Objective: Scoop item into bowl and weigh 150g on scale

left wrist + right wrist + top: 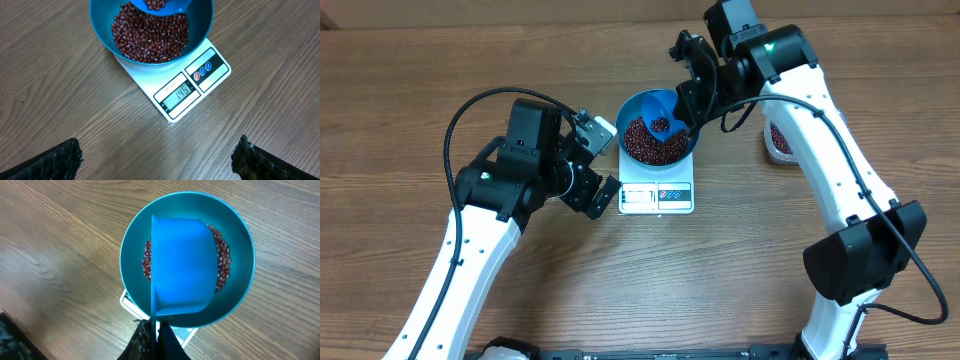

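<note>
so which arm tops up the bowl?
Right. The right fingers grip the scoop, beans inside, over the bowl. The left fingers are open, empty, beside the scale.

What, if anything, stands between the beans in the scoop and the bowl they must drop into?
Nothing visible does. The right claw holds the blue scoop directly over the open bowl, which sits on the scale. Only air separates the scoop's beans from those lying in the bowl.
</note>
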